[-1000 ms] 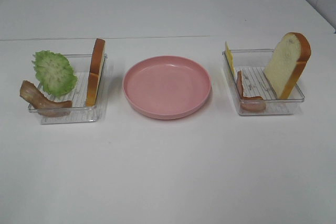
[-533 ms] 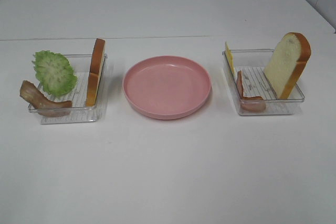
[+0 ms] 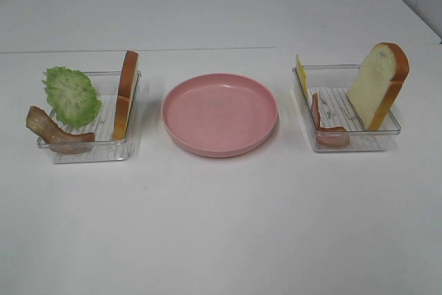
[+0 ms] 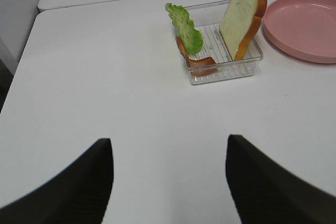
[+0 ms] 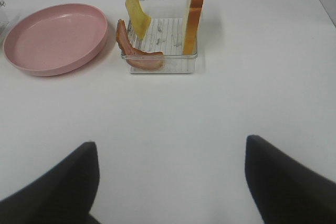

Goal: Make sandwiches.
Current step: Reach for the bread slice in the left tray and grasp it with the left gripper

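Left end effector: our left end effector (image 4: 168,142) hangs over bare desk (image 3: 221,226) toward the near left corner, jaws spread wide, nothing between them.
Right end effector: our right end effector (image 5: 170,140) hangs toward the near right corner, jaws as wide as they go, gripping nothing.
Sandwich: we see none assembled; every part sits in a tray.
Left tray: the left tray (image 3: 90,153), toward the desk's left edge, holds the left bread slice (image 3: 126,94), the lettuce leaf (image 3: 71,96) and the left bacon strip (image 3: 52,131).
Right tray: the right tray (image 3: 369,139), toward the right edge, holds the right bread slice (image 3: 376,84), the cheese slice (image 3: 302,74) and the right bacon strip (image 3: 328,132).
Plate: the pink plate (image 3: 219,112) lies bare between the trays, mid-desk; we take it as the assembly spot, within reach of both arms.
Why upright: each bread slice stands on edge against a tray wall, and the cheese slice leans likewise; we judge this leaves a thin edge for jaws to straddle.
Why draped: each bacon strip curls at its tray's near rim, raised parts offering a hold, we think.
Count: two bread slices, two bacon strips, one lettuce leaf, one cheese slice, two trays, one plate.
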You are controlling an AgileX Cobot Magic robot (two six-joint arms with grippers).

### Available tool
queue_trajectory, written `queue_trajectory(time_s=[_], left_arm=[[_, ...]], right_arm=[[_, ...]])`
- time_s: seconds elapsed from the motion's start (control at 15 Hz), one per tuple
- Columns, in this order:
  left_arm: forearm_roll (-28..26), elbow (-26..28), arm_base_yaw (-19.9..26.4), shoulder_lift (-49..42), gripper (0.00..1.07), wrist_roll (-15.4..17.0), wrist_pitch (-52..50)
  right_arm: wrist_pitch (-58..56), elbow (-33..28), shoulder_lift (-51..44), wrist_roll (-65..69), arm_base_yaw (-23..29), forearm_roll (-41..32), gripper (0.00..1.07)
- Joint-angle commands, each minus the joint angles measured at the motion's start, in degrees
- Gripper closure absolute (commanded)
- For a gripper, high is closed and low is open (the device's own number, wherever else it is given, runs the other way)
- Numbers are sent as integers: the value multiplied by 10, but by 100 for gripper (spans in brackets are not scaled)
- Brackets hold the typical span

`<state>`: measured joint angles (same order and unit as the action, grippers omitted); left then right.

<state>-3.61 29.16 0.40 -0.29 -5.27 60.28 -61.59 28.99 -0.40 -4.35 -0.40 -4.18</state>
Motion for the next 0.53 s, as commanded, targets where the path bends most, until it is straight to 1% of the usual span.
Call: queue_trajectory(time_s=[0.07,0.2,0.4,0.47,0.53], left_arm=[[-6,-2,1,-10,47,-1,-7],[-6,-2,1,-10,47,-1,-7],[-19,3,1,-9,47,-1,-13],[-36,12,1,-1,47,-1,-33],[-63,23,1,23,47,-1,-142]], right_arm=[[7,-1,-7,-5,-2,-2,35],[7,-1,-7,-5,-2,-2,35],[7,-1,-7,-5,-2,-2,35],[7,-1,-7,-5,-2,-2,35],[7,-1,-7,-5,-2,-2,35]])
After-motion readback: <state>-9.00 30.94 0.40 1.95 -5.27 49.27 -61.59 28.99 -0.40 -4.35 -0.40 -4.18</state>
